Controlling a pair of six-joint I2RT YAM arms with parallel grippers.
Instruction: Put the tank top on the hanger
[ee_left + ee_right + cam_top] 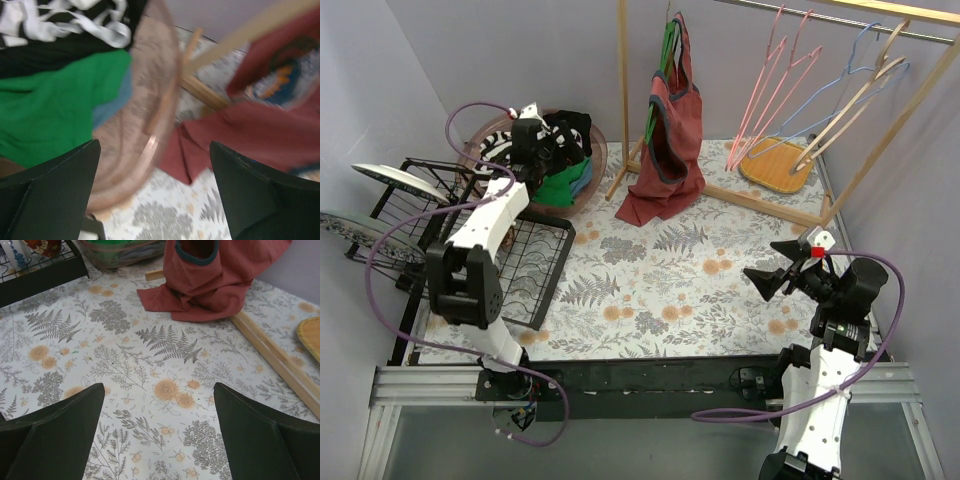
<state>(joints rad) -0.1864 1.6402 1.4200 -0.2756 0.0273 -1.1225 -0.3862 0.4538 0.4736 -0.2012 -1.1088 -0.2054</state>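
Left gripper (pixel 153 150): jaws spread wide, holding nothing; hangs over the rim of a basket (pixel 161 112).
Right gripper (pixel 159 390): jaws wide, holding nothing, above bare counter (pixel 150 357).
Tank top (pixel 60 20): crumpled in the basket, ahead of the left jaws and off to their left side; soft knit, black-and-white horizontal stripes, flat white trim looping loose over the folds.
Green garment (pixel 55 110): plain matte cloth, just under the tank top, nearer the left finger (pixel 60 185); a blue scrap peeks out beside it.
Basket: round, translucent pink plastic, smooth rim running between the left jaws.
Hanger (pixel 770 80): thin pink wire, triangular, hook on the rail, far ahead of the right jaws.
Red top (pixel 210 285): dull red cloth with a grey-blue neckline, hanging in limp folds, hem pooled on the counter ahead of the right jaws.
Counter: cloth printed with grey ferns and orange flowers.
Rack base (pixel 280 360): pale square wooden bar, right of the right jaws.
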